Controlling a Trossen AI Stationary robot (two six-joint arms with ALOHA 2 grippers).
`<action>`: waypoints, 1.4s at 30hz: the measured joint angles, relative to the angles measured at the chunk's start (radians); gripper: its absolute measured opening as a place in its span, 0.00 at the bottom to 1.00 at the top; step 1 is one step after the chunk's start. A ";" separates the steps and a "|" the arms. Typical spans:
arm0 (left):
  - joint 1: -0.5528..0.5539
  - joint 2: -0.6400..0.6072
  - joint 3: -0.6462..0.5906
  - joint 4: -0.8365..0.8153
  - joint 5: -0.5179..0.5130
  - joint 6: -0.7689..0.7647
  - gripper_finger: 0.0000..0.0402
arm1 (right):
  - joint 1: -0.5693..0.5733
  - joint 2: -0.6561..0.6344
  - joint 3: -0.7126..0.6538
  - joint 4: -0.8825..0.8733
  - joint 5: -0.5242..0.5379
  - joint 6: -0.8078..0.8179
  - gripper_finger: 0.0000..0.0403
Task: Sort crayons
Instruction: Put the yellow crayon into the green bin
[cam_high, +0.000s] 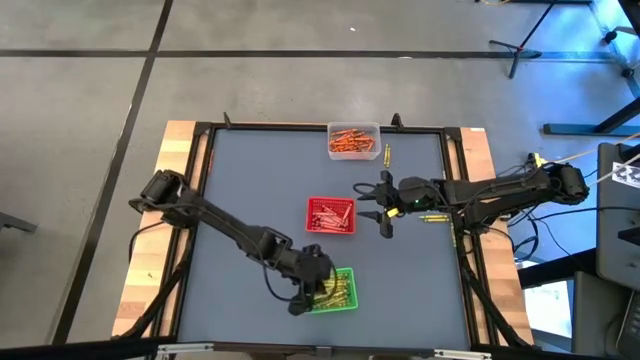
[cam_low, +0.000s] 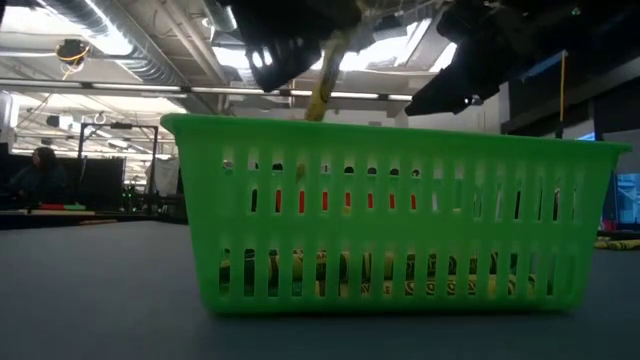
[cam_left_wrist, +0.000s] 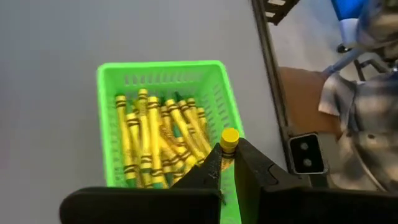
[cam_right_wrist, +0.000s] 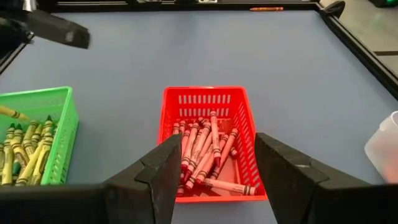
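Overhead, left fingers (cam_left_wrist: 229, 167) pinch a yellow crayon (cam_left_wrist: 229, 142); right fingers (cam_right_wrist: 214, 171) spread apart.

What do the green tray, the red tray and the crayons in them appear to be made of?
Green tray: looks like moulded plastic, slightly glossy, with slotted walls.
Red tray: apparently the same plastic, slotted the same way.
Yellow crayons and red crayons: likely wax in matte paper wrappers, judging by the dark printed bands.
Left gripper: shut on a yellow crayon.
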 joint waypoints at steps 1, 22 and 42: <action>0.002 0.000 0.000 -0.004 -0.001 0.000 0.02 | 0.000 0.000 0.000 0.000 -0.001 0.000 0.50; -0.010 -0.080 -0.024 -0.113 -0.391 0.260 0.32 | 0.000 0.000 0.000 -0.009 0.001 0.000 0.50; 0.194 -0.597 -0.770 0.766 -0.306 0.596 0.32 | 0.000 -0.002 0.035 -0.352 0.171 0.210 0.50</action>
